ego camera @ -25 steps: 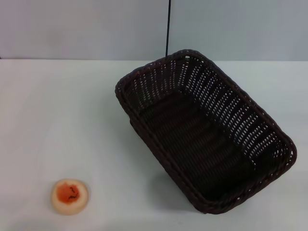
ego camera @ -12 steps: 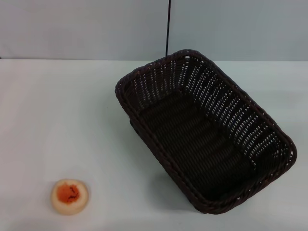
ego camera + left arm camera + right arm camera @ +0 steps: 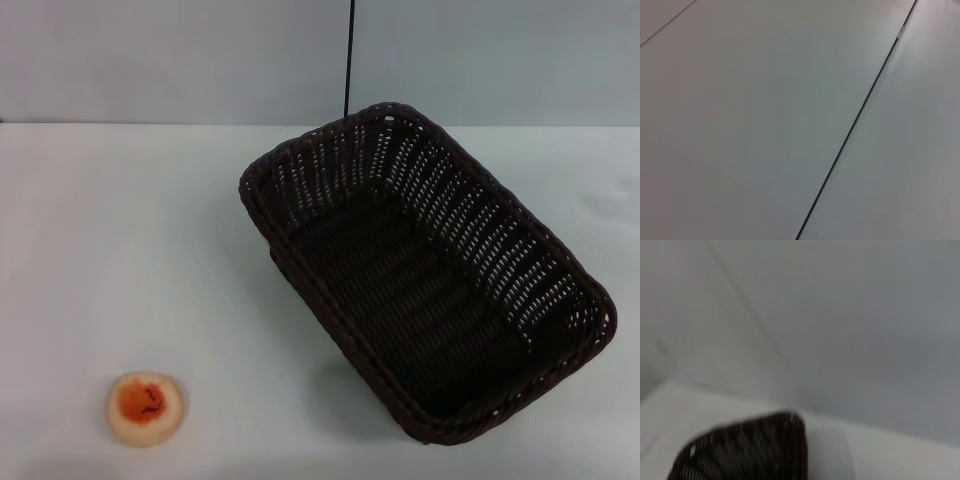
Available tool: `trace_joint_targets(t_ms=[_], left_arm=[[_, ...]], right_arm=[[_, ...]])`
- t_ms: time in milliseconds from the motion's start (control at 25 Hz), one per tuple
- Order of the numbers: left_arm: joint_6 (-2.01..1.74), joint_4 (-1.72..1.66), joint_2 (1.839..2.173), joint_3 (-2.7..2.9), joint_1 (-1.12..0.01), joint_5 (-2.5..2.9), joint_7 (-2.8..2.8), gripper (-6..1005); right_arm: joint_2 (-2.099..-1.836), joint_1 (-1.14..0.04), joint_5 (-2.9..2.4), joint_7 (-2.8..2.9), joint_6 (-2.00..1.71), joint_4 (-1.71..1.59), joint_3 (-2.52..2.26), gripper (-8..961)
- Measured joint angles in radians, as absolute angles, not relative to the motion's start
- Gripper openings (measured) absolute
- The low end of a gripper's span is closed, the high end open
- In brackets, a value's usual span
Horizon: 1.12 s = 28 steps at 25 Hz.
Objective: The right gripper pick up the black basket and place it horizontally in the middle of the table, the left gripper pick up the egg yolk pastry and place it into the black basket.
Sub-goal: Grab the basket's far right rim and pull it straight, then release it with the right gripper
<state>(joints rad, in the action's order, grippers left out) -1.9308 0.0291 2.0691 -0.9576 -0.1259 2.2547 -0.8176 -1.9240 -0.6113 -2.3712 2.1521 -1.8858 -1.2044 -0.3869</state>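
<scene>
The black basket [image 3: 430,275] is a large dark woven basket lying at a slant on the right half of the white table [image 3: 130,240], one corner toward the back wall and the other toward the front right. It is empty. One end of it also shows blurred in the right wrist view [image 3: 747,450]. The egg yolk pastry [image 3: 145,407] is a small pale round bun with an orange centre, at the front left of the table, far from the basket. Neither gripper shows in any view.
A grey wall with a thin dark vertical seam [image 3: 349,60] stands behind the table. The left wrist view shows only a plain grey panel with a dark seam [image 3: 855,125].
</scene>
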Motion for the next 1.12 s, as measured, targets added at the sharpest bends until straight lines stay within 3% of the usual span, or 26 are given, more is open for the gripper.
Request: trace_joint_targets(t_ms=[480,1120], left_arm=[[-1.908,0.034,2.071,-0.938,-0.118,2.258,-0.818,680],[-1.890,0.051,2.071,-0.930,-0.122,2.258,-0.818,679]], right_arm=[[-1.913,-0.749,-2.552,2.222,-1.940,-1.133,-0.653,769],[-1.976,-0.739,-2.558,2.219,-1.916,-1.099,-0.733,766]])
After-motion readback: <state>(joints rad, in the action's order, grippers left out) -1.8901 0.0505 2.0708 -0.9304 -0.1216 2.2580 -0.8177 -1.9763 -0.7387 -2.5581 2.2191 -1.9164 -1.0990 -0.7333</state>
